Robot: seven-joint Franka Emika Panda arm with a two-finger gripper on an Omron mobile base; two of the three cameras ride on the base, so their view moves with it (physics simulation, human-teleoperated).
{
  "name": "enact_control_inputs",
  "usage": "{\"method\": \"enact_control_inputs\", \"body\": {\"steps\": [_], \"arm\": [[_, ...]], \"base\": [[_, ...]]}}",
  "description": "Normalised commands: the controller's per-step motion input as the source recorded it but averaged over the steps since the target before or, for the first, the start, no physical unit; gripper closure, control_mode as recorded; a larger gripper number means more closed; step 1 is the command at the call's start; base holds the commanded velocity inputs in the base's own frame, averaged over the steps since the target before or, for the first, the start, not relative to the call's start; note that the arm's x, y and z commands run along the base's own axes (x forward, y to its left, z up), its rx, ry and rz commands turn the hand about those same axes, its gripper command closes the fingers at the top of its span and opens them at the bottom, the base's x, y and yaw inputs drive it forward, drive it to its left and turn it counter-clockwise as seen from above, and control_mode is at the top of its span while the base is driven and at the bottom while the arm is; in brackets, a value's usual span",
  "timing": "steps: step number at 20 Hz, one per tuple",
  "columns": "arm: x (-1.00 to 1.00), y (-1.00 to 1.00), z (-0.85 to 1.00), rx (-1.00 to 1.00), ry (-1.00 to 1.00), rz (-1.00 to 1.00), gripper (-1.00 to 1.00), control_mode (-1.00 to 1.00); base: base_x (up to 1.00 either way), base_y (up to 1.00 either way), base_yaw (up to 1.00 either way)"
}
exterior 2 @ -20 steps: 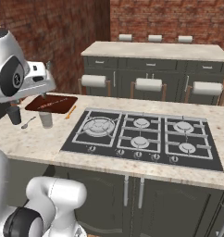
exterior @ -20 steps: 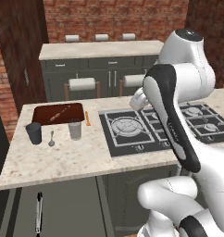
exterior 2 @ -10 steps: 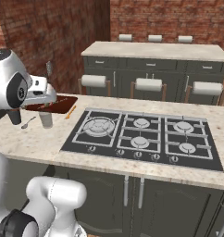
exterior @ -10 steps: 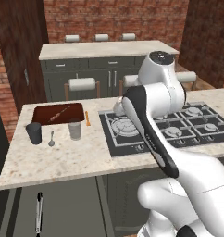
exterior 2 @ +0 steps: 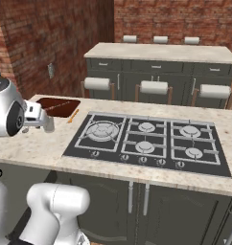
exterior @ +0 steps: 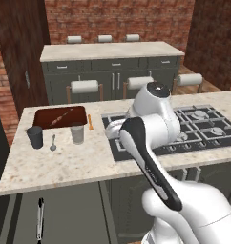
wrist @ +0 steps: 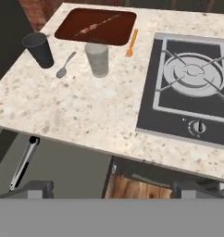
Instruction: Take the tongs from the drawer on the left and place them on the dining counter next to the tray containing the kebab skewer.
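Observation:
The black and silver tongs (wrist: 23,163) lie in the open drawer (wrist: 67,169) below the counter's left end, also seen as tongs (exterior: 40,218). On the dining counter (exterior: 65,162) the reddish-brown tray (exterior: 43,120) holds the kebab skewer (exterior: 60,116); the hand view shows the same tray (wrist: 72,28) and skewer (wrist: 97,25). My gripper (wrist: 113,189) hangs open and empty above the counter's front edge, high over the drawer and to the right of the tongs. From the right, the gripper (exterior 2: 47,125) sits in front of the tray (exterior 2: 58,106).
In front of the tray stand a dark cup (wrist: 40,49), a grey spoon (wrist: 65,65) and a grey glass (wrist: 97,59). An orange stick (wrist: 131,43) lies by the tray's right side. The black hob (wrist: 192,88) fills the counter's right. Stools stand behind.
The arm has swung left and down from over the hob, so the hand now hangs over the counter's front left part. The scene itself has not shifted.

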Motion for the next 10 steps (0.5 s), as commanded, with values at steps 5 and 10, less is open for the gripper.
{"method": "enact_control_inputs", "body": {"steps": [5, 10], "arm": [[-0.59, 0.23, -0.10, 0.00, 0.09, 0.07, -1.00, -1.00], [-0.51, 0.23, -0.02, 0.00, 0.24, 0.10, -1.00, -1.00]], "base": [[0.00, 0.00, 0.00], [0.00, 0.00, 0.00]]}}
